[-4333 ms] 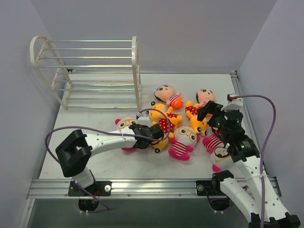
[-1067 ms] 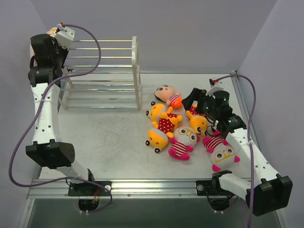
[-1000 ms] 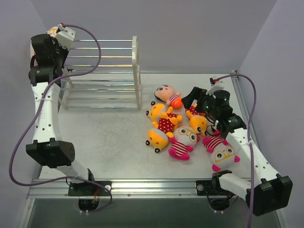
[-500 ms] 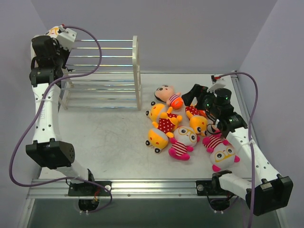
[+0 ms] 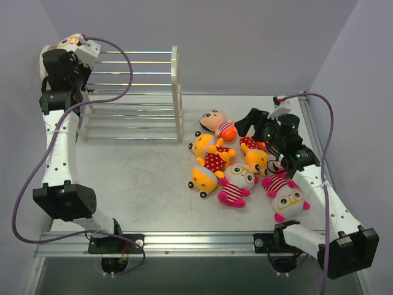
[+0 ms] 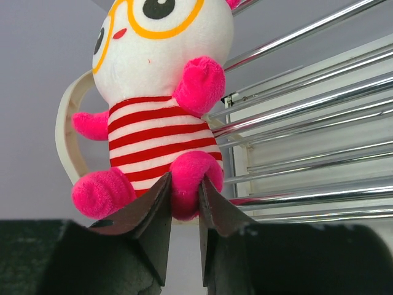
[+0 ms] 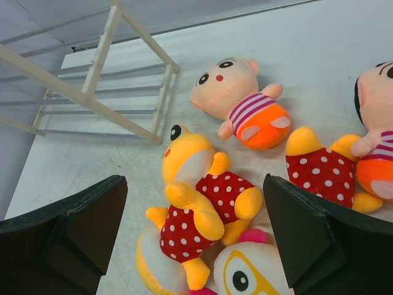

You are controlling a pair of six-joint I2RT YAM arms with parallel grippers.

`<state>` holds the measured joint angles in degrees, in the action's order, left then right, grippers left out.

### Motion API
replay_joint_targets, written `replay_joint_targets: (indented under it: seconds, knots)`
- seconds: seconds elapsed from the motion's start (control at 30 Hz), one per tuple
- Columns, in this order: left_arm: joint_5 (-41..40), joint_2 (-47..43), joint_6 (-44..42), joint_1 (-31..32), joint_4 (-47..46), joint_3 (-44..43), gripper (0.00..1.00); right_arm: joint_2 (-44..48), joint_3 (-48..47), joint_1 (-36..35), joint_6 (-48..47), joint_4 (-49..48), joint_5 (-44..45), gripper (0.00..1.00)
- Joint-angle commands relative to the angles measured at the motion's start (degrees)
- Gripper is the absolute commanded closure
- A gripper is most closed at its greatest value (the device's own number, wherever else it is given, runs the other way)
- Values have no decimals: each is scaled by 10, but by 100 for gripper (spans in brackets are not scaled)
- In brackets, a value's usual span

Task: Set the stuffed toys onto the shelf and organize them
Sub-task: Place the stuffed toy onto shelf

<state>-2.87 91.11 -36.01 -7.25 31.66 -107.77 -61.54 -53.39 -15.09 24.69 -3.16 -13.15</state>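
Left jaws: narrow, pinching one pink foot of the pink striped toy [image 6: 156, 92], which sits upright just above them against the rods of the shelf [image 6: 295, 104]. Right jaws: spread wide, holding nothing. Between them lies a yellow toy [image 7: 212, 184] in a red dotted dress. Beyond it is a peach-faced toy [image 7: 236, 101] on the table [image 7: 319, 49].

Pink striped toy [image 6: 156, 123] sits upright against the shelf [image 6: 241, 166] rods. Left gripper [image 6: 184, 181] pinches one pink foot.
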Motion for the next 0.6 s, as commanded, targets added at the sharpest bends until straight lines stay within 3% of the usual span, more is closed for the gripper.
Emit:
replay_joint_targets:
  seconds: [0.0, 0.33, 0.47, 0.57]
  knots:
    - [4, -21, 10, -4, -28, -11, 69, 5, -4, -5, 4, -34, -10, 0]
    - [10, -30, 31, -4, -32, -26, 50, 0, -4, -6, 12, -37, -14, 0]
    - [13, -35, 50, -4, -38, -32, 31, 2, -4, -10, 16, -39, -14, 0]
    - [12, -39, 57, -4, -40, -32, 30, 5, -3, -11, 15, -39, -14, 0]
